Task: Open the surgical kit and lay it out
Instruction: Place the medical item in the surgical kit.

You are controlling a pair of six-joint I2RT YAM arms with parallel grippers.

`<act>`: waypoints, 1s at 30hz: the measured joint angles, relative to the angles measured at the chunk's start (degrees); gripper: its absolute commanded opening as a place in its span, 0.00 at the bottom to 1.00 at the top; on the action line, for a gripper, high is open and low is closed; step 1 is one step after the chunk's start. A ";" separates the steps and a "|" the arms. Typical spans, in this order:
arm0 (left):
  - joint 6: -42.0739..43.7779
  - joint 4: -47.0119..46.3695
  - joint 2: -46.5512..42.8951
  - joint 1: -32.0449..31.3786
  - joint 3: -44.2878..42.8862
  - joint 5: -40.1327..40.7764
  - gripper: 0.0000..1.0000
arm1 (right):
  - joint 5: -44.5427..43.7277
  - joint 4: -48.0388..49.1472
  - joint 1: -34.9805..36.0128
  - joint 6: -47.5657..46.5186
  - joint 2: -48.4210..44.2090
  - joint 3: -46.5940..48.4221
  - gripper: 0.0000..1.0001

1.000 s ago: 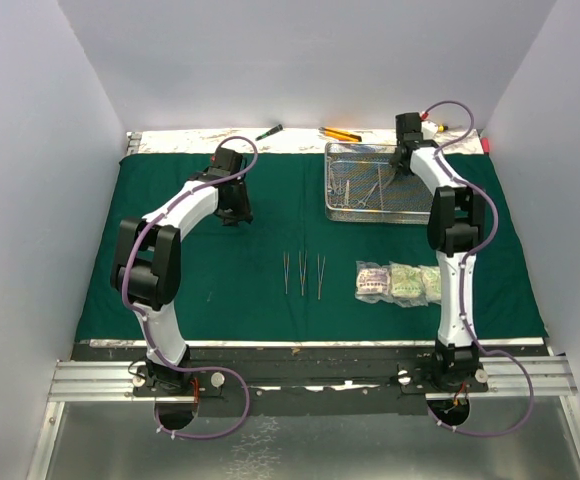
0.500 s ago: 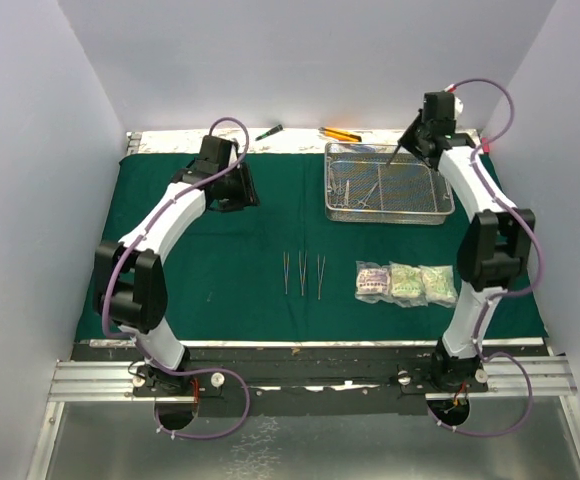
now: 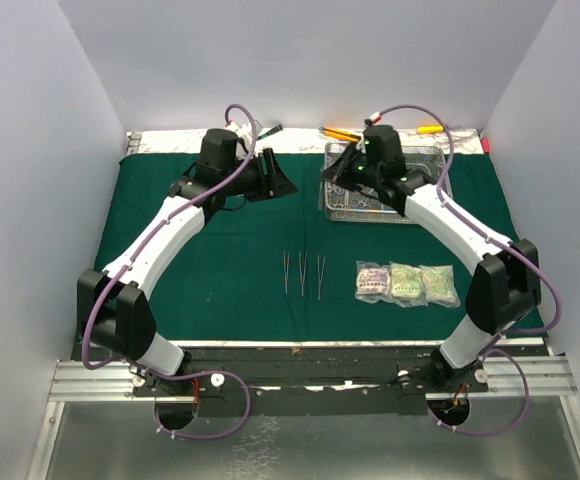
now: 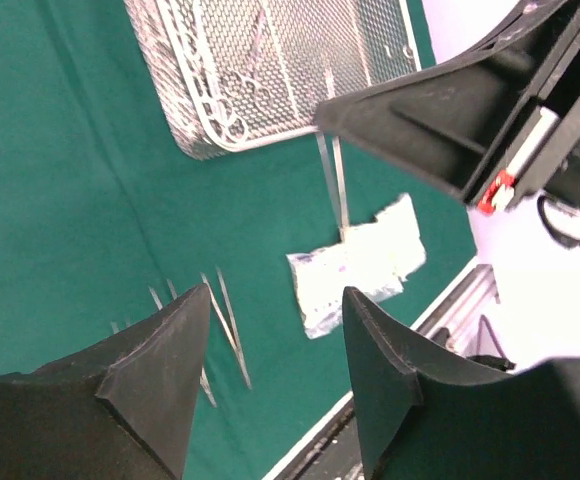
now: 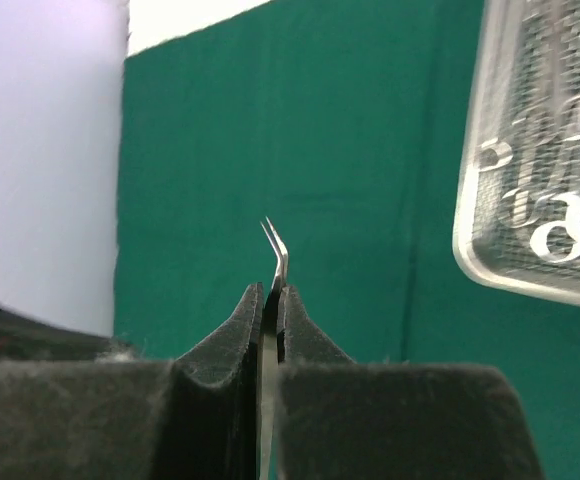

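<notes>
The dark green cloth (image 3: pixel 200 260) lies spread flat. On it at the back right stands the wire-mesh tray (image 3: pixel 425 212) with steel clamps (image 5: pixel 560 222) inside. Three tweezers (image 3: pixel 302 272) lie side by side mid-cloth, and three clear packets (image 3: pixel 407 283) sit to their right. My right gripper (image 3: pixel 336 172) hovers at the tray's left edge, shut on bent-tip tweezers (image 5: pixel 276 245) that stick out past its fingertips. My left gripper (image 3: pixel 280 178) hangs just left of it, open and holding nothing. In the left wrist view the held tweezers (image 4: pixel 336 185) hang ahead of my left gripper (image 4: pixel 276 290).
Behind the cloth lie a green-handled screwdriver (image 3: pixel 268 131), an orange one (image 3: pixel 340 133) and a yellow one (image 3: pixel 430 128). A small thin item (image 3: pixel 209 296) rests on the cloth at front left. White walls close in on three sides.
The right arm swung from the tray's far right corner to its left edge, carrying the tweezers. The left arm reached right toward it and its jaws spread wider.
</notes>
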State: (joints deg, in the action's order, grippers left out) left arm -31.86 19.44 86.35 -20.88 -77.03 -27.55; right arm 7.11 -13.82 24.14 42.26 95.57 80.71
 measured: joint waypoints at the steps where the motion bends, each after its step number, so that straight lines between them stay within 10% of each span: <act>1: -0.61 -0.42 -0.24 -0.70 0.85 -0.04 0.54 | 0.04 0.20 1.84 0.48 -0.24 -0.15 0.00; 18: -7.13 -3.91 -1.99 -2.10 5.62 0.20 0.32 | -4.00 -2.29 12.41 1.88 2.43 6.58 0.01; 30: -9.09 -4.33 -7.72 -1.40 8.98 6.12 0.48 | -6.54 -3.08 13.79 1.95 4.07 7.54 0.01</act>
State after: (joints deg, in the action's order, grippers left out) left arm -40.95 15.11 78.63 -22.28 -68.05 -21.43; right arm 0.58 -16.91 37.93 44.21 99.63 88.25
